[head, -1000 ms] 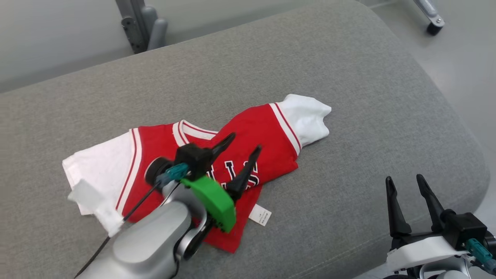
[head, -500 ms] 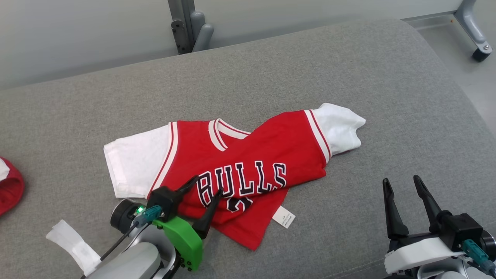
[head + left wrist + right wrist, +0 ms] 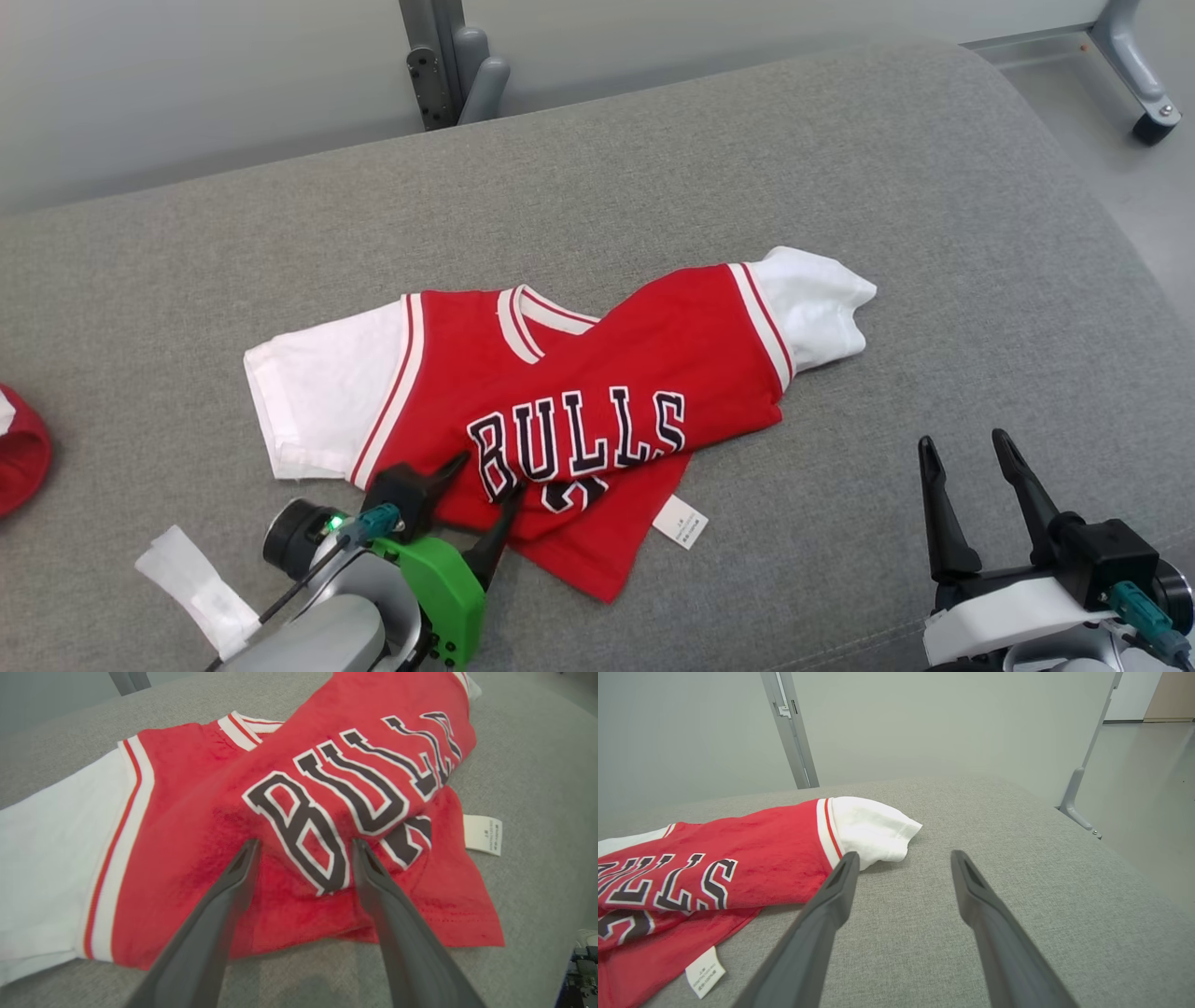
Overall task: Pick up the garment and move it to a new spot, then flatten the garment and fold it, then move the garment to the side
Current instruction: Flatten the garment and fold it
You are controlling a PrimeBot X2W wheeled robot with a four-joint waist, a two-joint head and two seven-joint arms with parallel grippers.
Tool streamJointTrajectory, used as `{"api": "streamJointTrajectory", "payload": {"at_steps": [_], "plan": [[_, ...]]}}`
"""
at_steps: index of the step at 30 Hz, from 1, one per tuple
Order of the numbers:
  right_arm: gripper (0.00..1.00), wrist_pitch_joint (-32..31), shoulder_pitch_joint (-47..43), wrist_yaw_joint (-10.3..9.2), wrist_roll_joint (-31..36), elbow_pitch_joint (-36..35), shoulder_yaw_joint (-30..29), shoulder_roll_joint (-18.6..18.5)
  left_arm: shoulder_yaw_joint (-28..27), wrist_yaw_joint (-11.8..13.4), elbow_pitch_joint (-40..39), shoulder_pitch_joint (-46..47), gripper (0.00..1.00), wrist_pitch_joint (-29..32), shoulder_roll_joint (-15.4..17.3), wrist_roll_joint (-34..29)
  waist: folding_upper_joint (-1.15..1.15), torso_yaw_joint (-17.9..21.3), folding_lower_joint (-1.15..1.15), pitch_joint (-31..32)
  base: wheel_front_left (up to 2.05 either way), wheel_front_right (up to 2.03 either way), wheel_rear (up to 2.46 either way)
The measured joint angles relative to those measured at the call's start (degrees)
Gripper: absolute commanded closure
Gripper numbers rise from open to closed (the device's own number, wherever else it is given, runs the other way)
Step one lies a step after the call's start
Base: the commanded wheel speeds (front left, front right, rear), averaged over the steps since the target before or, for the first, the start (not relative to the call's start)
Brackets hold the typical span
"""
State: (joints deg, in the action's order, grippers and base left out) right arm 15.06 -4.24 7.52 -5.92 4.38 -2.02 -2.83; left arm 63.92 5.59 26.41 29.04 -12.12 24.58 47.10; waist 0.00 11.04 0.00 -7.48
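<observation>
A red Bulls T-shirt (image 3: 597,373) with white sleeves lay rumpled near the middle of a grey upholstered cushion (image 3: 747,168). Its right half was folded diagonally over the chest, so the lettering ran at a slant. The left gripper (image 3: 490,471) hung at the shirt's near edge, its two dark fingers spread wide and holding nothing. In the left wrist view the fingertips straddled the letter B just above the cloth; whether they touched it could not be told. The right gripper (image 3: 962,439) waited well to the right over bare cushion, fingers likewise parted and empty.

The step appeared to be the first pick-up. To do it well, the left fingers would probably need to press down into the doubled fabric and close on a firm pinch. Taking every layer would keep the shirt from sliding apart as it lifted. The right gripper would likely not be needed for this pick-up.

A white care label (image 3: 680,521) stuck out from the near hem and should not be mistaken for a grip point. Another red item (image 3: 19,462) sat at the cushion's left edge, well apart from the shirt. A grey metal post (image 3: 448,56) stood behind the cushion. Nothing blocked the shirt itself.
</observation>
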Motion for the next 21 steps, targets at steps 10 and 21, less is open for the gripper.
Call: {"api": "streamJointTrajectory", "payload": {"at_steps": [10,21], "plan": [[0.00,0.0,0.4,0.00,-0.4,-0.1,-0.3,0.0,-2.7,1.7,2.3,5.4,1.00,-2.2,0.0,-3.4,0.00,1.1,0.00,-0.9,0.00,0.00,0.00],[0.00,0.0,3.3,0.00,-1.5,-0.1,1.5,0.0,-4.7,0.4,4.6,22.9,1.00,-0.8,3.8,-9.6,0.00,2.0,0.00,-5.0,0.00,0.00,0.00]]}}
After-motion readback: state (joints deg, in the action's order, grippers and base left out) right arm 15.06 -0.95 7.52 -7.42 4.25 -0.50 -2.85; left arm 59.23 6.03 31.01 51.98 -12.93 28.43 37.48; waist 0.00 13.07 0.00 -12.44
